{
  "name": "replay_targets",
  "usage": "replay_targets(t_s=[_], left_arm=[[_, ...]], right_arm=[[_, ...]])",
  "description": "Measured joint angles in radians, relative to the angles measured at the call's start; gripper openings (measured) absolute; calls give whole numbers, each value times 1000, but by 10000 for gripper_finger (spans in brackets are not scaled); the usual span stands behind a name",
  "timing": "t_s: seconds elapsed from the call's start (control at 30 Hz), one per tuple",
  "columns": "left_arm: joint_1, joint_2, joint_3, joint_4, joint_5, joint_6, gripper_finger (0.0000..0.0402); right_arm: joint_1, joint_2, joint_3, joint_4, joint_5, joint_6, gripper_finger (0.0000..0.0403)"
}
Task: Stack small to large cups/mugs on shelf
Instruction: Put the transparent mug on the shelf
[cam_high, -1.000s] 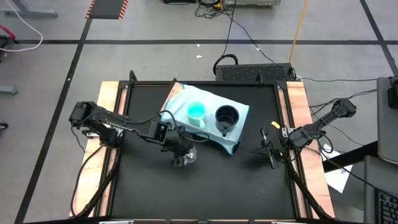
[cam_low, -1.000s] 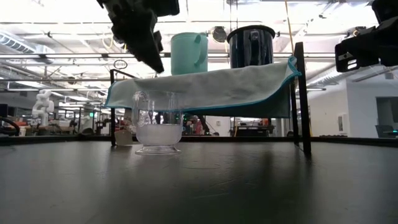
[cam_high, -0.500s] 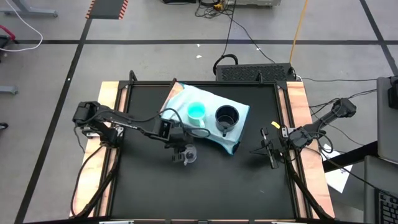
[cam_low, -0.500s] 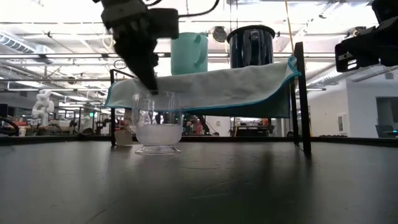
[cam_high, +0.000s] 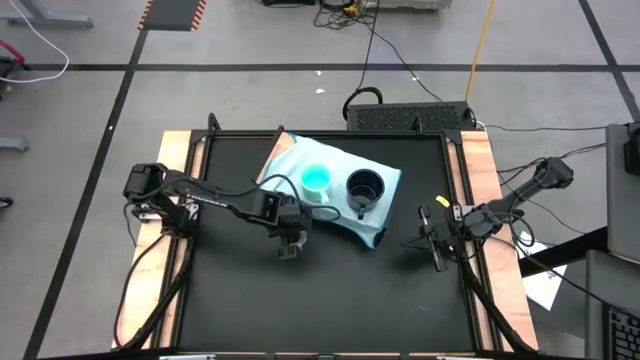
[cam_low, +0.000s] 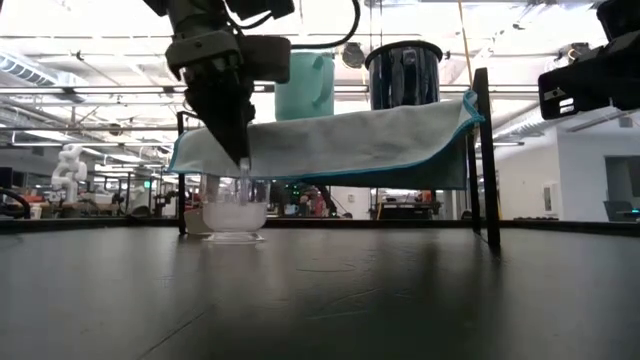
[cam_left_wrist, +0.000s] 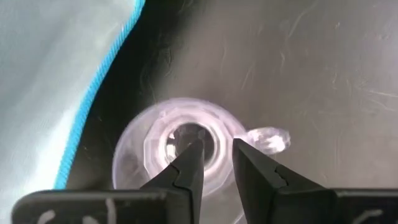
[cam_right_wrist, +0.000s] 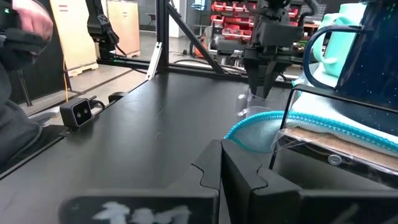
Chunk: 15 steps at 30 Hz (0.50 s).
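Clear glass cup (cam_left_wrist: 180, 149) sits directly beneath left gripper (cam_left_wrist: 216, 154).

The tiny cup (cam_left_wrist: 180, 149) is clear, glossy glass. Soft pale-blue cloth (cam_low: 350, 135) drapes the shelf. The counter (cam_high: 340, 290) looks matt black, faintly scuffed, with pale wood side rails (cam_high: 175, 150). The black mug (cam_low: 403, 75) shines.

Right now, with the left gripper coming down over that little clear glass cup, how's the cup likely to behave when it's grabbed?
Probably slippery: the clear glass cup looks smooth. Likely light, so the left gripper could nudge it sideways. Its broad base should resist tipping.
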Motion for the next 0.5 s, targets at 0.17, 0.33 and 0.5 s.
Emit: replay_targets(t_s=[0.17, 0.33, 0.5], left_arm=[[0, 0, 0, 2, 1, 12, 86], [-1, -11, 9, -1, 2, 15, 86], [-10, -11, 66, -41, 2, 20, 86]], right_arm=[[0, 0, 0, 1, 0, 0, 0], [0, 0, 0, 1, 0, 0, 0], [0, 0, 0, 1, 0, 0, 0]])
